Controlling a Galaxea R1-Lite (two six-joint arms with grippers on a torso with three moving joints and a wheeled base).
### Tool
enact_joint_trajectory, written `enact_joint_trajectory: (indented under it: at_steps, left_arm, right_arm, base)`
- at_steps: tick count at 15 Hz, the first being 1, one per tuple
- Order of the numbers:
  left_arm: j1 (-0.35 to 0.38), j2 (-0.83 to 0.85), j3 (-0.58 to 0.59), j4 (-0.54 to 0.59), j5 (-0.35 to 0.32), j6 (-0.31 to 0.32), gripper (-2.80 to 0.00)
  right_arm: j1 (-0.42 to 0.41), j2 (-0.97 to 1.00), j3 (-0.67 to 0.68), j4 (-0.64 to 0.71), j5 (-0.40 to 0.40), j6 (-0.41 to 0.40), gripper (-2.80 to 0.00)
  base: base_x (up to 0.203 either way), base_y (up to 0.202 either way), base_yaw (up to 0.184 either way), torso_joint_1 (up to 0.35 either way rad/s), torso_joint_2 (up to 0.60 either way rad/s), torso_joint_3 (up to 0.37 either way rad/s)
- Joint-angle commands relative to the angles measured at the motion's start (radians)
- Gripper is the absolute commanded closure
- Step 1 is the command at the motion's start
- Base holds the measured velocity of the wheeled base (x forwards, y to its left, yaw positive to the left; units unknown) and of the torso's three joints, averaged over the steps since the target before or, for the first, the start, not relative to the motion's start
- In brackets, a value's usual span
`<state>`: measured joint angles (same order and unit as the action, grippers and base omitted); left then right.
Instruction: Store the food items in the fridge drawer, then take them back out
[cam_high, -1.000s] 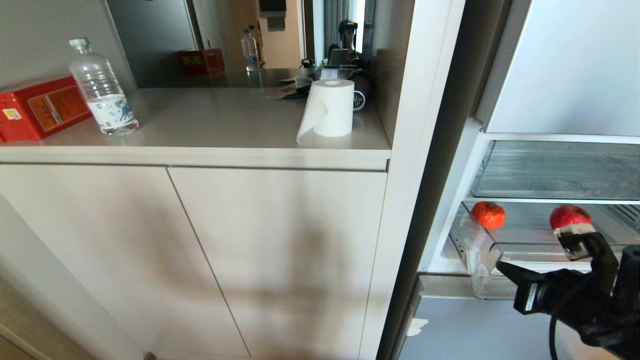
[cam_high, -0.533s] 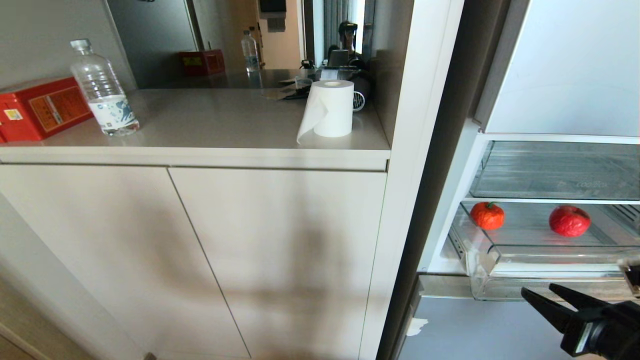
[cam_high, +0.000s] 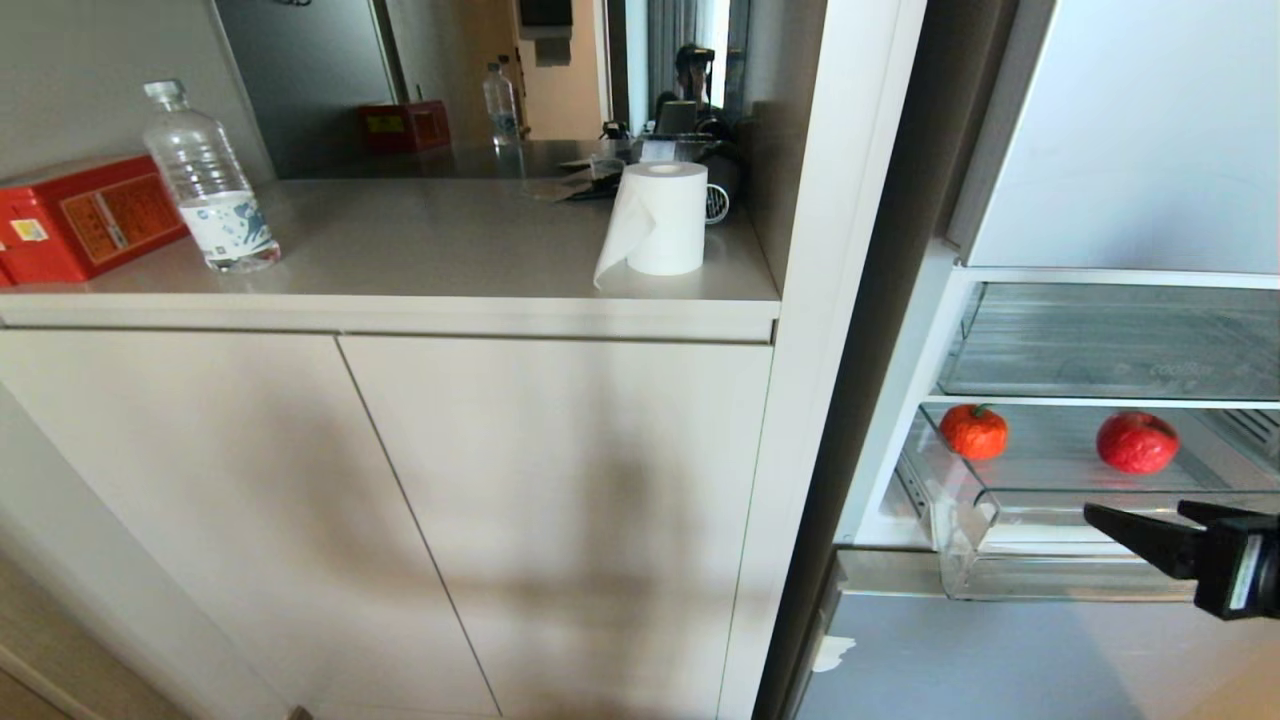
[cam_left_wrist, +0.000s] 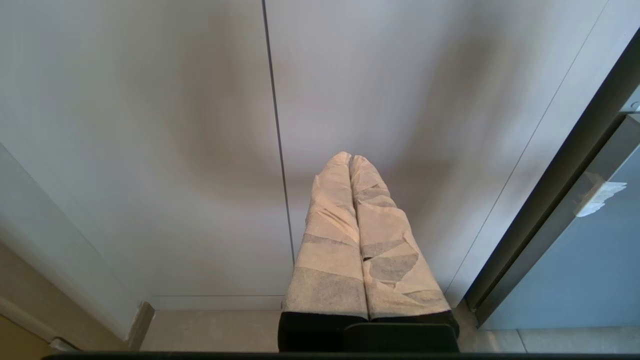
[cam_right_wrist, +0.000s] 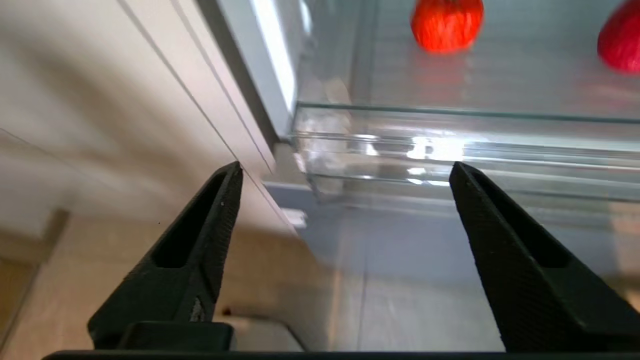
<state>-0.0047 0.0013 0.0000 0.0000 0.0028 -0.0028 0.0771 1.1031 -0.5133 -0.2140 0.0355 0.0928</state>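
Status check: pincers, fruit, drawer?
Right pincer open, empty, below drawer lip. Left pincer shut, parked by cabinet. Two red fruits in drawer. Nothing blocking.

The left pincer (cam_left_wrist: 350, 159), its two tape-wrapped fingers (cam_left_wrist: 332, 240) pressed together, points at pale cabinet doors (cam_left_wrist: 150, 125), near a blue-grey fridge panel (cam_left_wrist: 575, 265).

cabinet (cam_high: 400, 500): pale doors; countertop (cam_high: 450, 250): beige | floor (cam_left_wrist: 210, 325): tan

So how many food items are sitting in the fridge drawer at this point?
2. An orange pumpkin-like fruit lies near the fridge drawer's left end; a red fruit lies further right. The drawer's right end is out of frame.
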Motion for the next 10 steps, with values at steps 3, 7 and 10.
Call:
enact_joint_trajectory:
  at_steps: [3,7,10]
  left_arm:
    - [0.0,0.0,0.0,0.0,0.0,0.0,0.0]
    - [0.0,0.0,0.0,0.0,0.0,0.0,0.0]
    - [0.0,0.0,0.0,0.0,0.0,0.0,0.0]
  right_arm:
    - [-0.052,0.281,-0.143,0.044,0.001,-0.004,-2.8]
    - [-0.098,0.463,-0.216,-0.037,-0.002,-0.005,-2.8]
    - [-0.106,0.538,-0.258,-0.042,-0.06,-0.008,-2.8]
  base:
    - [0.0,0.0,0.0,0.0,0.0,0.0]
    - [0.0,0.0,0.0,0.0,0.0,0.0]
    - [0.0,0.0,0.0,0.0,0.0,0.0]
